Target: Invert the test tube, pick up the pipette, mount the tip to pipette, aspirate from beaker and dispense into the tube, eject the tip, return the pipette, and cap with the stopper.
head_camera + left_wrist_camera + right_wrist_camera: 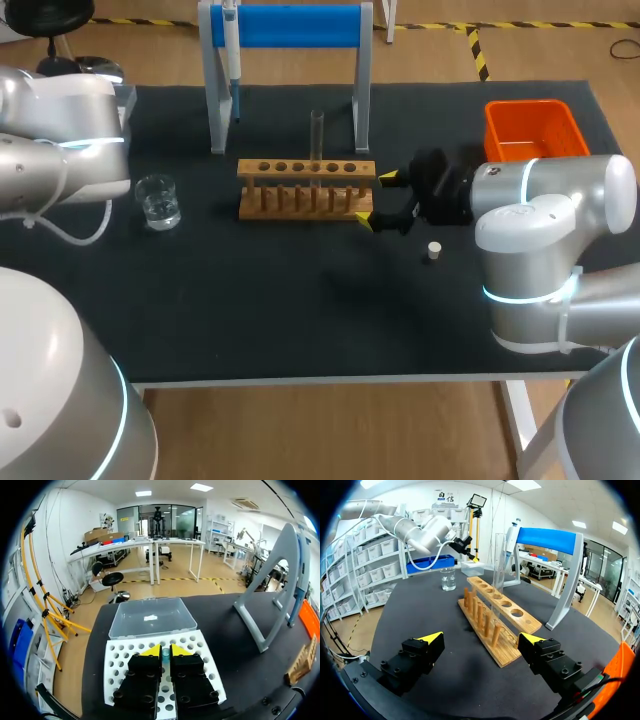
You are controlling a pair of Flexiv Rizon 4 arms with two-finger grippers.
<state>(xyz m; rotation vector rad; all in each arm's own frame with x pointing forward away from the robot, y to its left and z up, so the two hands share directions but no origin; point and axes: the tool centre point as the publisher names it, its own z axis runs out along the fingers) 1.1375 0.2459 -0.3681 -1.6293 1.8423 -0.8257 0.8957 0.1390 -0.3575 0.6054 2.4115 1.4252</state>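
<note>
1. Plainly, the test tube [317, 138] stands upright, mouth up, in a hole of the wooden rack [306, 188] near the middle of the dark table [300, 310]. The other holes along the rack's top bar show nothing in them.
2. The right gripper [377, 200] is at the rack's right end with its fingers spread wide and holding nothing. In the right wrist view the rack's near end lies just ahead of it, between the two yellow tips. Whether either tip touches the wood cannot be told.
3. The small pale stopper [434, 251] sits on the table just in front of the right gripper, apart from the rack.
4. The pipette [231, 55] hangs from the left end of the blue-barred stand [290, 25], behind the rack.
5. The glass beaker [158, 201], with clear liquid in it, stands to the left of the rack, near the left arm [60, 150].
6. In the left wrist view the left gripper [165, 651] hangs over the white tip box [117, 672]. Its fingers are drawn almost together and close on a pipette tip. The round top of the bluish pipette tip [165, 654] shows in the narrow gap between them.
7. The tip box's clear lid [150, 617] lies open beyond the gripper.
8. An orange bin [533, 128] sits at the table's far right corner, behind the right arm [545, 235].
</note>
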